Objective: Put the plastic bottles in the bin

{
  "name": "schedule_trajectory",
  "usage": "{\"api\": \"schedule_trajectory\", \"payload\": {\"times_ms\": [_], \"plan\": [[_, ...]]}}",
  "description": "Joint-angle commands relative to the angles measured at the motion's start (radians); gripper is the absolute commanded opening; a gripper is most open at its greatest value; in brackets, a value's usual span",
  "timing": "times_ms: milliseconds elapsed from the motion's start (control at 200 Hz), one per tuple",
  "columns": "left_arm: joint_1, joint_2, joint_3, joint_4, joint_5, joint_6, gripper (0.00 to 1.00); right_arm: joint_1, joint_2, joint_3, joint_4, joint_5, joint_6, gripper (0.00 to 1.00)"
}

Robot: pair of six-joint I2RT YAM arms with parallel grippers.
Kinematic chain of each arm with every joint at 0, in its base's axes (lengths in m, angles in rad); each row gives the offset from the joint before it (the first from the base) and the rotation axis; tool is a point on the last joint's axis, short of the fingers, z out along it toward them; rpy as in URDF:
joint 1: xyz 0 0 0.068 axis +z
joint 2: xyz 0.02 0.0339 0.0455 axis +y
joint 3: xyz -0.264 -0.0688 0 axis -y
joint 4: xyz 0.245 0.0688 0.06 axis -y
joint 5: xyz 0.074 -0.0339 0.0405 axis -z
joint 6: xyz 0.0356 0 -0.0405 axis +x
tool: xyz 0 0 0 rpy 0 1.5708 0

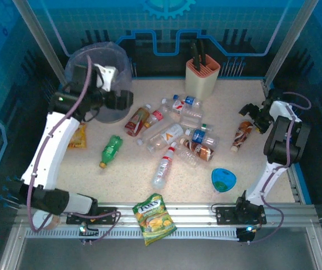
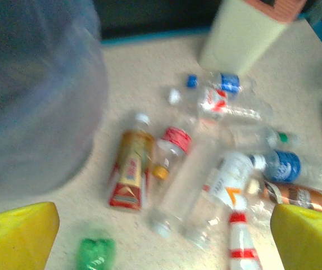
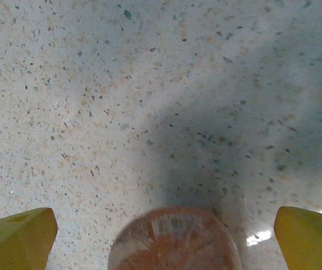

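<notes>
Left tool, spread and empty, hangs by the bin at ten o'clock. Right tool, also spread, hovers over a brown bottle at three o'clock.

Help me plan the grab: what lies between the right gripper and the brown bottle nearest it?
Nothing: right wrist view shows bare table around the brown bottle.
</notes>
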Motion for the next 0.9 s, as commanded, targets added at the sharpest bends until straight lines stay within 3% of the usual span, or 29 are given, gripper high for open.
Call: {"api": "schedule_trajectory", "payload": {"times_ms": [0, 85, 225, 320, 535, 896], "plan": [[-0.066, -0.051, -0.175, 0.16, 0.073, -0.144, 0.97, 0.027, 0.038, 0.046, -0.03, -0.01, 0.007, 0.98], [-0.122, -0.099, -0.332, 0.285, 0.131, -0.237, 0.96, 0.031, 0.052, 0.048, -0.03, -0.014, 0.01, 0.95], [-0.215, -0.111, -0.48, 0.351, 0.048, -0.333, 0.96, 0.033, 0.059, 0.031, -0.025, 0.005, 0.022, 0.91], [-0.238, -0.108, -0.553, 0.425, 0.07, -0.39, 0.96, 0.032, 0.04, 0.016, -0.02, 0.016, 0.021, 0.84], [-0.265, -0.062, -0.529, 0.435, 0.086, -0.391, 0.96, 0.021, -0.036, -0.022, -0.017, 0.004, 0.015, 0.67], [-0.288, 0.006, -0.501, 0.498, 0.165, -0.408, 0.97, 0.003, -0.144, -0.048, -0.055, -0.036, -0.013, 0.53]]}}
